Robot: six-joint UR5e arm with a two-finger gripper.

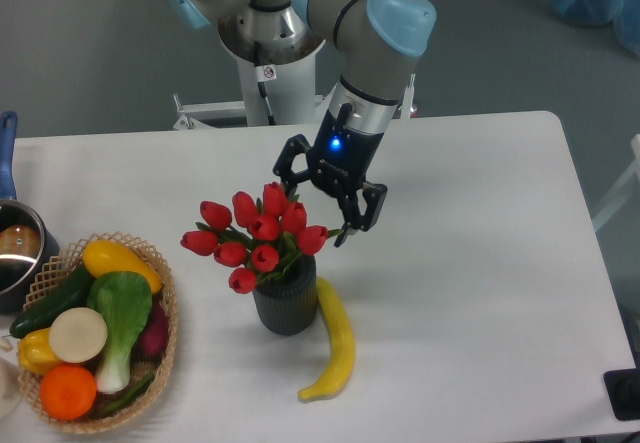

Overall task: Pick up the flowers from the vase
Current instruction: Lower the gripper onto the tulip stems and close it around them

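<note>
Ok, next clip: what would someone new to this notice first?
Probably the flowers, a bright red bunch standing in the dark ribbed vase near the middle of the white table. Right above and just behind them hangs the pincer, fingers spread, a blue light glowing on its wrist. After that, the wicker basket of colourful produce at the left edge and the yellow banana beside the vase.

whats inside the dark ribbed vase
The vase holds the flowers, red tulip buds with green leaves spreading above its rim. Their stems' lower ends and the vase's interior are hidden by the wall and blooms.
</note>
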